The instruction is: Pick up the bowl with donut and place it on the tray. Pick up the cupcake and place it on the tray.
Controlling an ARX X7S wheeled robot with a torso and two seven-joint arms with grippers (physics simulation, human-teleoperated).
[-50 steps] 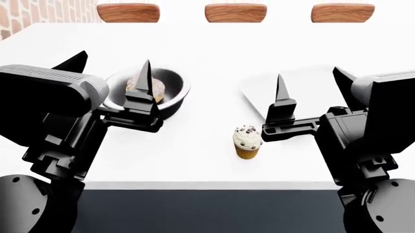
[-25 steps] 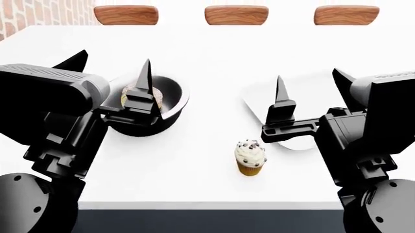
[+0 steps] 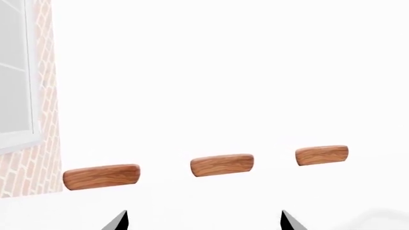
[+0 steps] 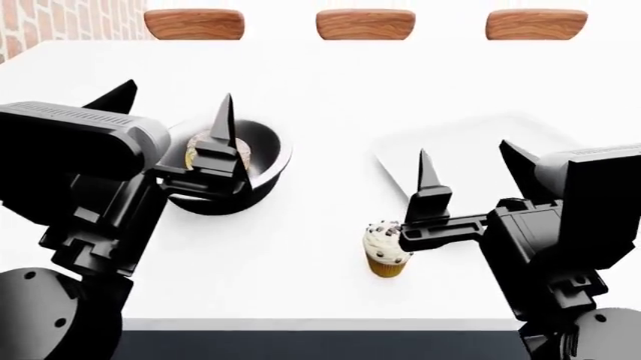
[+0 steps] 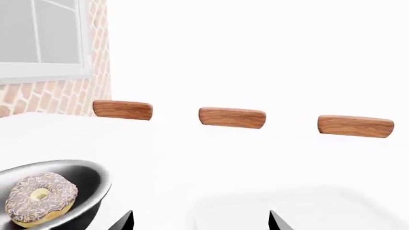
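Note:
The black bowl (image 4: 263,154) holds the sprinkled donut (image 4: 198,148) at the table's left; both show in the right wrist view, the bowl (image 5: 86,184) and the donut (image 5: 38,197). My left gripper (image 4: 170,112) is open and empty, hovering over the bowl, one finger hiding part of the donut. The cupcake (image 4: 383,253) stands near the front edge. My right gripper (image 4: 469,166) is open and empty, well above the table, to the right of the cupcake, its left finger's base overlapping the frosting. The white tray (image 4: 470,139) lies right of centre, faint against the table, and also faint in the right wrist view (image 5: 307,206).
Three brown wooden slabs (image 4: 365,23) line the white table's (image 4: 320,82) far edge. A brick wall (image 4: 60,19) stands at the back left, with a window (image 5: 41,38) above it. The table's front edge runs just below the cupcake.
My right gripper has dropped and come nearer, its left finger now overlapping the cupcake's frosting in the head view. The left arm holds still over the bowl. The view has shifted slightly.

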